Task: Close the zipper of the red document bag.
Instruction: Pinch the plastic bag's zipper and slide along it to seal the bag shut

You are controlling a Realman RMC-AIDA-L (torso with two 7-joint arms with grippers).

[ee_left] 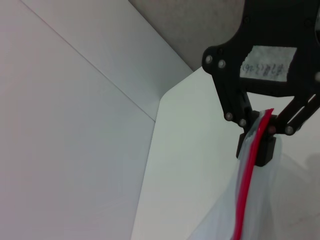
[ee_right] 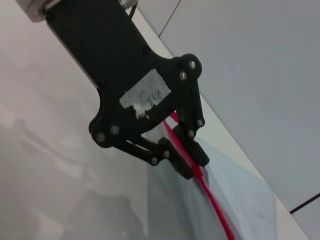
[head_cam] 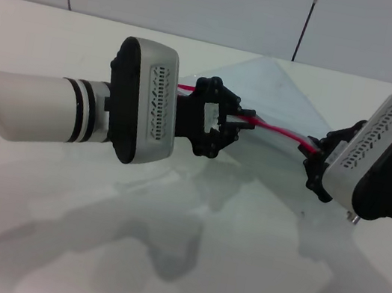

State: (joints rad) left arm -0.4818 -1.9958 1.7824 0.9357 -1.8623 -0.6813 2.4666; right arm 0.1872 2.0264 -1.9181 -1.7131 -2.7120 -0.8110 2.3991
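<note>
One red document bag (head_cam: pixel 281 93) hangs lifted above the tabletop (head_cam: pixel 64 32), its one zipper (head_cam: pixel 278 131) stretched between two hands, the left hand (head_cam: pixel 223 130) and the right hand (head_cam: pixel 315 158) each clenched on the red strip, so one hand should hold firm while the other slides steadily along it.

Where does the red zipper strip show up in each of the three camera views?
Head view: the zipper runs mid-frame between the left tool and the right tool, both shut on it.
Left wrist view: the strip runs from the black fingers to the lower edge.
Right wrist view: it leaves the fingers toward the lower right.
Shared landmark: the red document bag, hanging off the strip.
</note>
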